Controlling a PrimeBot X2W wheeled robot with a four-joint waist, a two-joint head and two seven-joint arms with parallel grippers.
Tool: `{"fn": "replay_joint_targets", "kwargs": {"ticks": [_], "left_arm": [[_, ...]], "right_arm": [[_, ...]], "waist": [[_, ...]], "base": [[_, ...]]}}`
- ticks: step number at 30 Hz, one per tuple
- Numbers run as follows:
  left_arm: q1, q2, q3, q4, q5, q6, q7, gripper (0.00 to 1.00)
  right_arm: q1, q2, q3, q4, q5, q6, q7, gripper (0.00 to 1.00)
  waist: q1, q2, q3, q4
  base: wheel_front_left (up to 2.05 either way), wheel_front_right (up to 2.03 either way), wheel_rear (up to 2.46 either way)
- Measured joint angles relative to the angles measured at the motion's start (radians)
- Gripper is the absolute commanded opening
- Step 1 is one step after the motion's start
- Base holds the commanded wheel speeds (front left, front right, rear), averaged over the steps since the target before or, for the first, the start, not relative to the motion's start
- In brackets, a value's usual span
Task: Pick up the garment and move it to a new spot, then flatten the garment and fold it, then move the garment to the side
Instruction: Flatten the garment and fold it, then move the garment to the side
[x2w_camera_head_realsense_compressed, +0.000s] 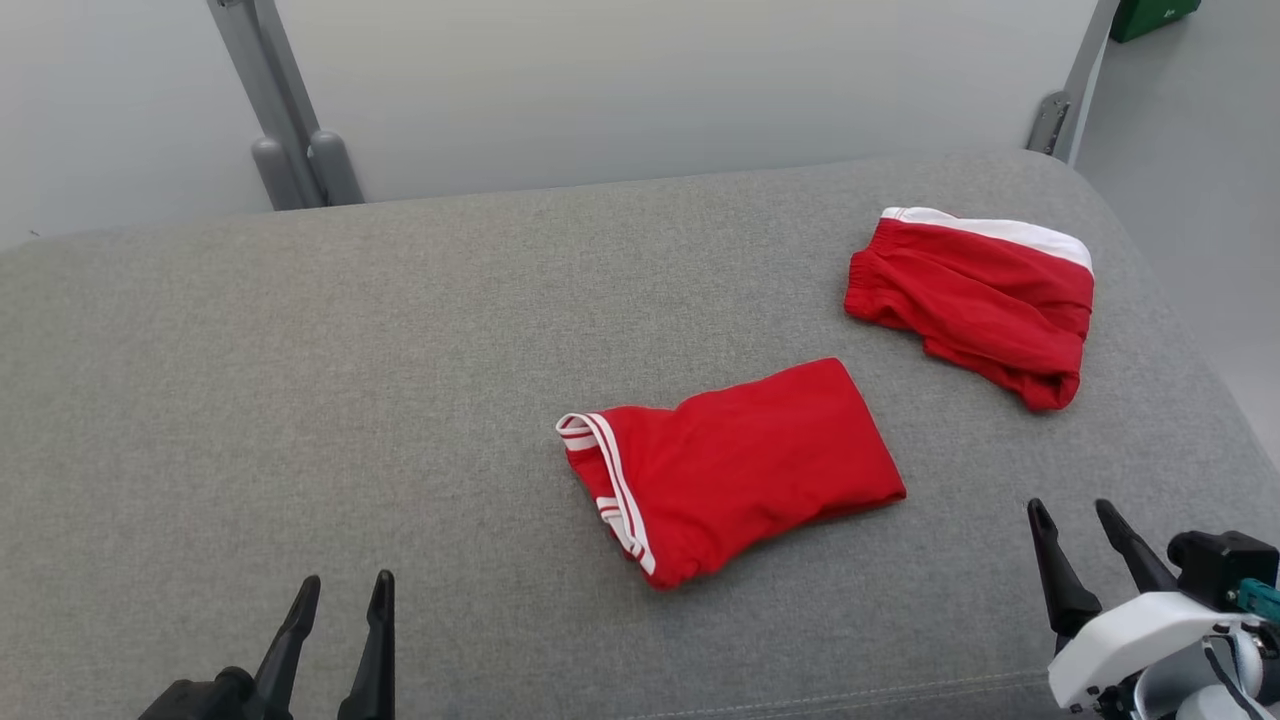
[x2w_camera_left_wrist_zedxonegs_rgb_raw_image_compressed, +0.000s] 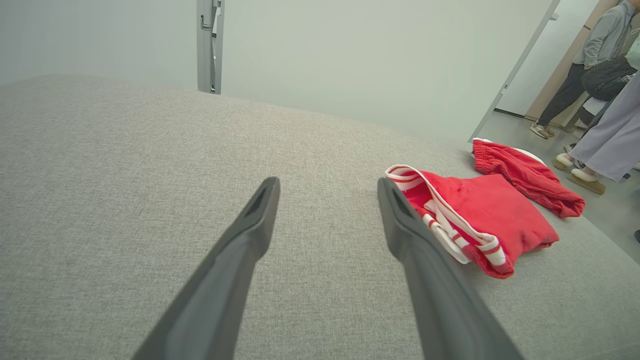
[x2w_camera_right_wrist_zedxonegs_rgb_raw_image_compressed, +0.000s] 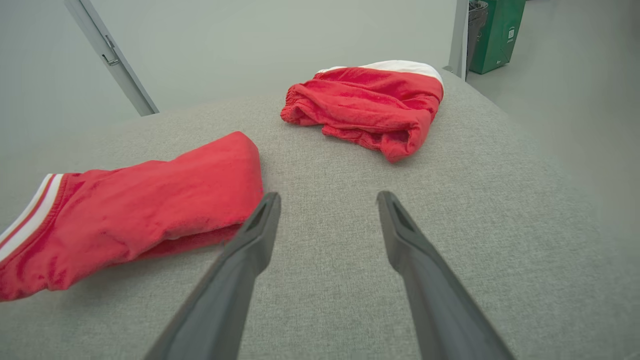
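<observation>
A folded red garment with red-and-white striped trim lies near the middle of the grey padded surface; the wrist views show it too. A second red garment with a white band lies bunched at the back right. My left gripper stands open at the lower left, well clear of the folded garment. At the lower right my right gripper is open and empty, its fingers just right of the folded garment's end.
The grey surface's right edge drops to the floor. A pale wall with grey metal posts stands behind. A green bin stands on the floor beyond. People's legs and shoes show past the surface's far edge.
</observation>
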Motion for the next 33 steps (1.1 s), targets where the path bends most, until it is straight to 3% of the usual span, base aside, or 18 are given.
{"fn": "replay_joint_targets", "kwargs": {"ticks": [9,16,33], "left_arm": [[0.001,-0.004,-0.006,-0.009,0.006,0.0,0.0,1.0],[0.001,-0.003,-0.005,-0.035,0.006,0.0,0.0,1.0],[-0.08,0.025,-0.054,-0.059,0.002,-0.001,0.0,1.0]], "right_arm": [[0.03,0.002,-0.046,0.021,-0.001,-0.006,-0.018,1.0],[-0.002,0.072,-0.075,-0.007,0.065,-0.005,-0.018,1.0],[-0.243,0.077,-0.073,0.115,0.232,0.091,0.206,1.0]], "waist": [[0.0,0.0,0.013,0.024],[0.0,0.0,0.044,0.037],[0.0,0.0,0.187,0.124]], "base": [[0.0,0.0,0.0],[0.0,0.0,0.0],[0.0,0.0,0.0]]}}
